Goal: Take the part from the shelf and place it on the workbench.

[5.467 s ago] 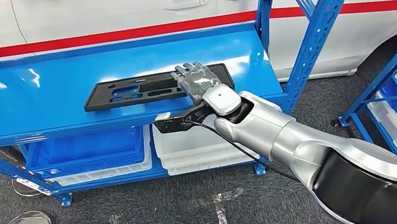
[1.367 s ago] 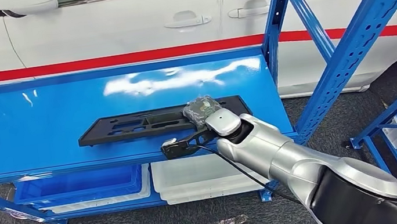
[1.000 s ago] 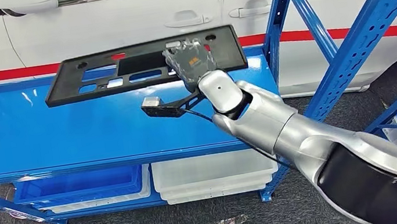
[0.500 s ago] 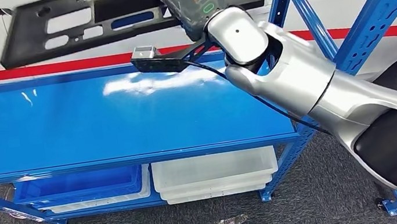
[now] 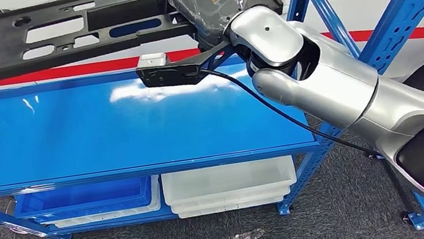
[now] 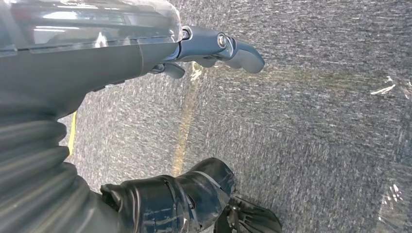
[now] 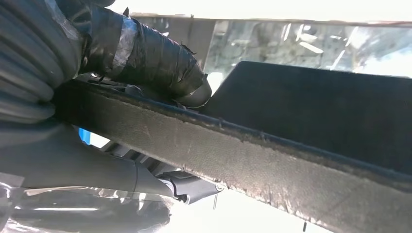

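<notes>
My right hand grips the long black part near its right end, thumb on one face and fingers wrapped over the edge, as I see close up in the right wrist view. The part is up in the air, high above the blue shelf and clear of it, roughly level, with its cut-outs facing me. It stretches from my hand out to the left, in front of the white car with the red stripe. My left hand hangs over grey carpet holding nothing, its fingers gently curved and apart. Under the shelf top I see a blue bin and a white bin side by side.
</notes>
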